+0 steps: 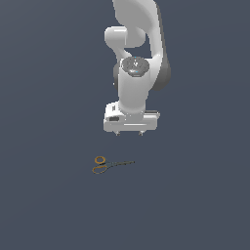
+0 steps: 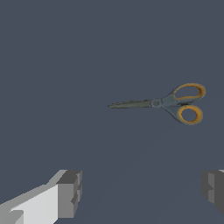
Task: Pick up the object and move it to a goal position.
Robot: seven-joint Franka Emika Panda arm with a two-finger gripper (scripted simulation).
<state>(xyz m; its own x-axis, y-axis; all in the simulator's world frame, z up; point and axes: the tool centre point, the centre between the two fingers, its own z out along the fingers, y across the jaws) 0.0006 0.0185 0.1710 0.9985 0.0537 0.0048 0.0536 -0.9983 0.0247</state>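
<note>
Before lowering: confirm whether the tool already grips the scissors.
No: the scissors lie alone on the floor, with the open tool above them.

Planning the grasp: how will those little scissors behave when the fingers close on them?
The scissors lie flat and thin on the floor, so they probably won't roll but may slide. They look small beside the open gripper, likely light. The blades look closed; the pivot could let them swing.
</note>
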